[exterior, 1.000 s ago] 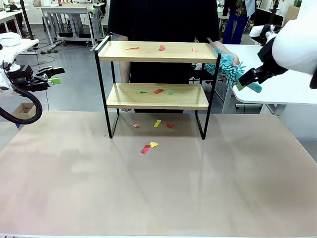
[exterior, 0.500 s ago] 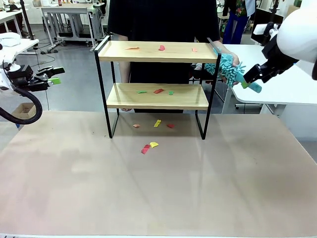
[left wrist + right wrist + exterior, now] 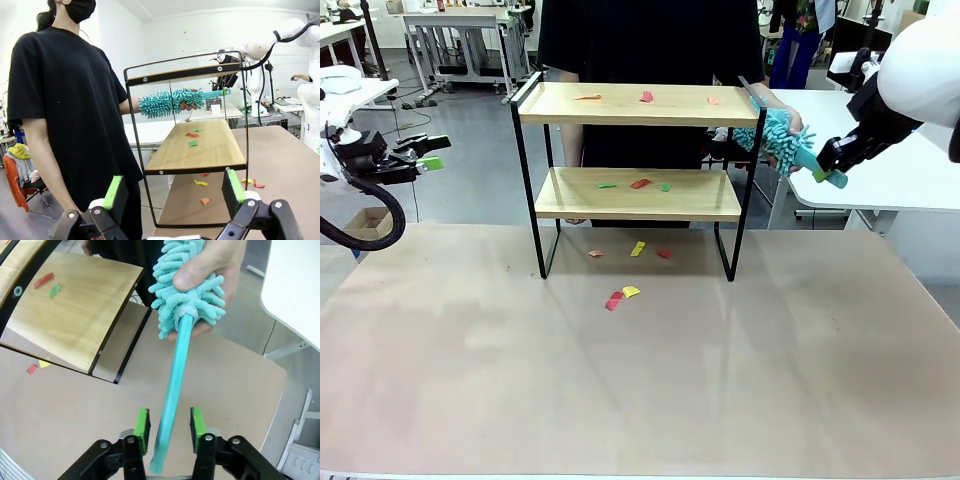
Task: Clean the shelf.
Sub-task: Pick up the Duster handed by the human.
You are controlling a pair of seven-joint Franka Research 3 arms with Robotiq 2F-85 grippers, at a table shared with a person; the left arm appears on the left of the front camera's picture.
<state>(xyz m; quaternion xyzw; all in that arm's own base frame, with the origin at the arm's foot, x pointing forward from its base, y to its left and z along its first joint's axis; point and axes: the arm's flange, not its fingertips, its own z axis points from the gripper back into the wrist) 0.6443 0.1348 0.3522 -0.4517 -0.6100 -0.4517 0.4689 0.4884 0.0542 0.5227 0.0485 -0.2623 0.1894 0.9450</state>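
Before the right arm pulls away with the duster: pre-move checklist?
1. Duster handle sits between the right tool's pads: ok.
2. Pads clamped on the handle: cannot tell; a gap shows on each side.
3. Person's hand off the duster: not ok, it grips the fluffy head.
4. Left tool open and away from the shelf: ok.
5. Paper scraps lie on both shelf boards, ready to sweep: ok.

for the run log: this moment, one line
person's hand holds duster head | right gripper around handle, grip unclear | left gripper open | shelf littered
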